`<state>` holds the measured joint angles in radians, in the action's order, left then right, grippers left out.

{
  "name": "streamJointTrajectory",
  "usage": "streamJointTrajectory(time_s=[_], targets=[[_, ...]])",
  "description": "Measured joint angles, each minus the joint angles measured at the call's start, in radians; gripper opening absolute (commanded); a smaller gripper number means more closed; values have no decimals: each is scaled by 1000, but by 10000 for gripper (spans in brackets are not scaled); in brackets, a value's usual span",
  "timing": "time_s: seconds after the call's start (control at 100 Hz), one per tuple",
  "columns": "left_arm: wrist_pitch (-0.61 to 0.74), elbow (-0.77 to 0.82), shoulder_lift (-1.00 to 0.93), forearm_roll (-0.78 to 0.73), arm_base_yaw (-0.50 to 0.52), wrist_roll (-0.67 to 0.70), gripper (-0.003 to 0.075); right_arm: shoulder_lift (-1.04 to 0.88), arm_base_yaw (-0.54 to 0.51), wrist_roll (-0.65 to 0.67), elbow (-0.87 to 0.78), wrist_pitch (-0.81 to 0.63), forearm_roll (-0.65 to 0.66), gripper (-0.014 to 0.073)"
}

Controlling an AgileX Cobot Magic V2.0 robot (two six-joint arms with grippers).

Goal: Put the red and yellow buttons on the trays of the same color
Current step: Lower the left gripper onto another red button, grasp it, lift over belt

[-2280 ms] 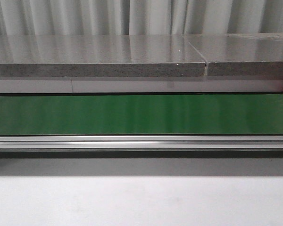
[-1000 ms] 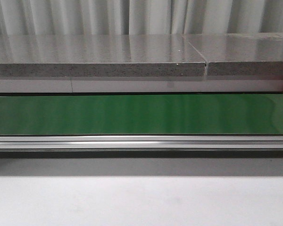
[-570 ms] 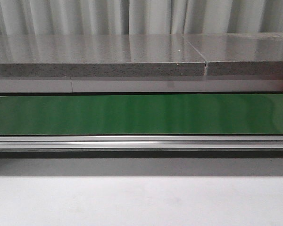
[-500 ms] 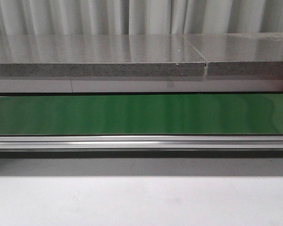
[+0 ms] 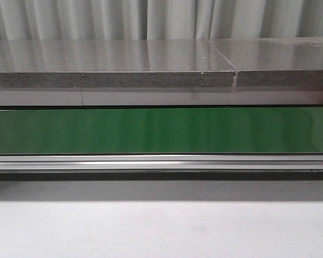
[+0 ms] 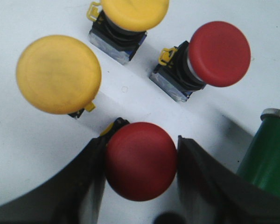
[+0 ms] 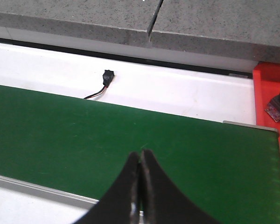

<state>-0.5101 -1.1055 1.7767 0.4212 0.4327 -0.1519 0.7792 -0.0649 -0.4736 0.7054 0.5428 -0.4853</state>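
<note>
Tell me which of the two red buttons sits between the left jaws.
The nearer red button, flanked by both jaws; the other red button stands clear, beside the yellow buttons.

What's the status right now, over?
Left gripper straddling a red button, jaws not closed. Right gripper shut, empty, over green belt. Other buttons close by.

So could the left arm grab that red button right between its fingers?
Probably yes. The left gripper already has a finger on either side of the red button, with nothing between them. The yellow button and the other red button stand clear.
</note>
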Motion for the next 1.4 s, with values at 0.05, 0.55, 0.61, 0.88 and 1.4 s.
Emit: streamJointTrajectory(time_s=[0.05,0.55,0.61,0.88,1.4], targets=[[-2,0,0,4,0,0,109,0,0,0,0,0,0,-67],[-200,-169,-93,18,0,0,61,0,0,0,0,0,0,-67],[-223,-177,-138,18,0,0,60,0,0,0,0,0,0,-67],[-345,-165,-278,20,-3,-47,60,0,0,-2,0,0,0,-67],[-361,-84,-282,18,-154,-120,61,0,0,-2,0,0,0,-67]])
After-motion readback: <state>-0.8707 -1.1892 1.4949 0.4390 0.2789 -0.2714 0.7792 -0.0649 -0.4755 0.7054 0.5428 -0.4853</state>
